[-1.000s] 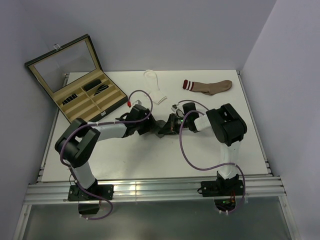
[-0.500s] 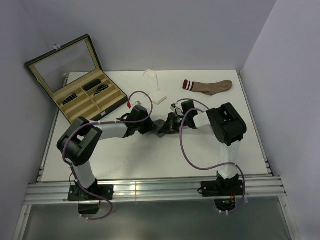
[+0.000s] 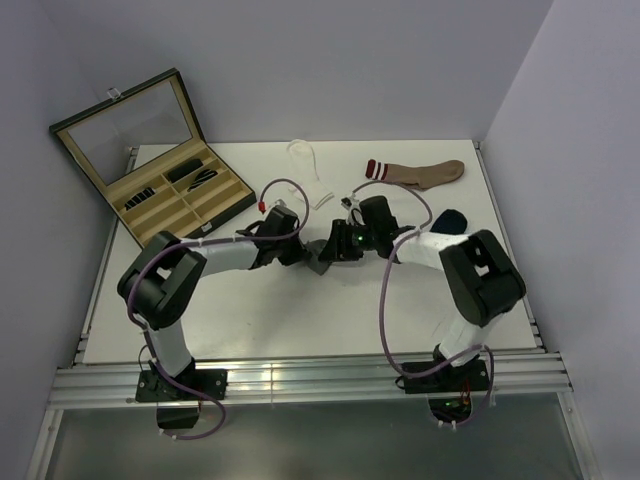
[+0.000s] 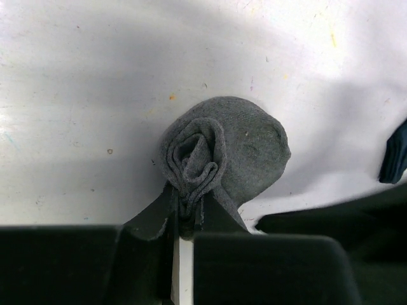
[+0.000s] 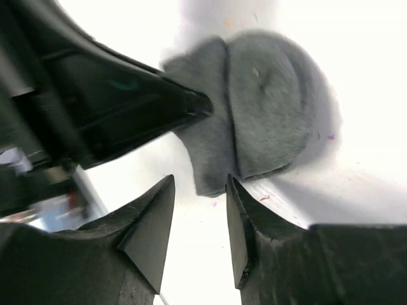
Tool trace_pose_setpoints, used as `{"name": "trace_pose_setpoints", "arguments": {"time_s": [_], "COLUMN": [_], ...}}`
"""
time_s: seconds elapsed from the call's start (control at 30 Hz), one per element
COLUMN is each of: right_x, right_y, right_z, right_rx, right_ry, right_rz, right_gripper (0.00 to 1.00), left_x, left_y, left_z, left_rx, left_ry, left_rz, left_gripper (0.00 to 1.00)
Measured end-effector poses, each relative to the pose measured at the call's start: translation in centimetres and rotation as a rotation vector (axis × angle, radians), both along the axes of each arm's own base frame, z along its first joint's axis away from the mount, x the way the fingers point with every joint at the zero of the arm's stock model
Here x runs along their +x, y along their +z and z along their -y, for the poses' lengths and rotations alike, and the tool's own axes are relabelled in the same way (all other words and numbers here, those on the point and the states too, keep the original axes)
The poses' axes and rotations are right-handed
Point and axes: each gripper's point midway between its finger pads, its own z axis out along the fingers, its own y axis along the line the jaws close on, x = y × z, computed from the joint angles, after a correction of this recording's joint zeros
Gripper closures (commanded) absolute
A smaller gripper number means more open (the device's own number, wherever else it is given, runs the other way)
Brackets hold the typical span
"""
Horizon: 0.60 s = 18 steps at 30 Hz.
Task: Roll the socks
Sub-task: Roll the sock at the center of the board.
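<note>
The left gripper [image 4: 187, 204] is clamped on the dark grey sock [image 4: 238, 143], its two fingers pressed together on the outer layers of a spiral-wound roll. The right gripper [image 5: 200, 184] stands with its jaws apart and holds nothing. A loose corner of the same sock shows in the gap just beyond its tips, and whether the tips touch the fabric cannot be told. Both grippers meet at this roll near the middle of the table [image 3: 300, 320]. The roll is compact and rests on the surface, with the toe end forming a rounded cap behind the spiral. Judged from this, the dark grey sock is rolled or very nearly so, and what is left for it is tucking or release. Beside the right arm lies the navy sock [image 3: 450, 218]. It appears as a small rounded shape, possibly a finished roll, but the arm hides part of it. Toward the far edge, the white sock [image 3: 312, 178] lies flat and unrolled. The tan sock [image 3: 420, 173], with a striped cuff, also lies flat, well apart from both grippers. At least these two are not yet rolled. An open compartment case [image 3: 185, 195] sits at the far left corner.
</note>
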Motion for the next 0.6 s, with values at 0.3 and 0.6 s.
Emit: {"name": "trace_pose_setpoints", "arguments": {"time_s": [0.3, 0.6], "right_x": [-1.5, -2.5], "right_y": [3.4, 0.5], "right_z": [-2.5, -1.4], "right_rx": [-0.237, -0.463], "right_ry": [0.045, 0.062], "right_rz": [0.428, 0.603], "right_gripper": [0.50, 0.47], "left_x": [-0.2, -0.6], "left_y": [0.0, -0.1], "left_z": [0.0, -0.5], "left_rx": [0.051, 0.054], "left_ry": [-0.042, -0.070], "left_rz": [-0.049, -0.090], "left_gripper": [1.00, 1.00]}}
